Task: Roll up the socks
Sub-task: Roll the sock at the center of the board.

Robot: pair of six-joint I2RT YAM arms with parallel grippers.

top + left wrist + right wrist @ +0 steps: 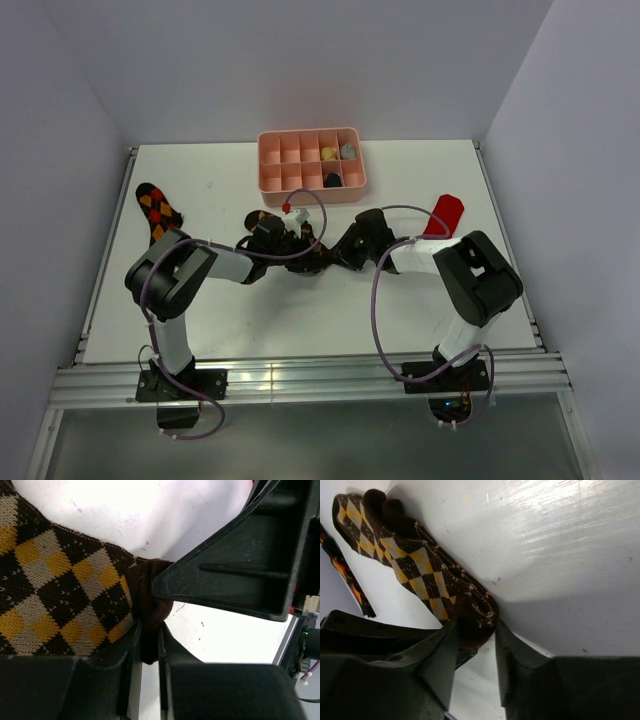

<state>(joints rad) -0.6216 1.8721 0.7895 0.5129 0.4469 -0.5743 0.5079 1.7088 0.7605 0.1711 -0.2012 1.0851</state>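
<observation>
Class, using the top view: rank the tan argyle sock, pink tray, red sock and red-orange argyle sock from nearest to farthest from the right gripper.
1. Tan argyle sock, between the right gripper's closing fingers.
2. Pink tray, just beyond it, mid-back.
3. Red sock, out to the right.
4. Red-orange argyle sock, far left edge.

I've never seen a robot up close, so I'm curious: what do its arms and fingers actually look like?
Both the left arm and right arm have chunky black joint housings joined by white links. A thin purple cable loops loosely along each. The fingers are matte black, angular plastic wedges. No sleeves or readable markings.
</observation>
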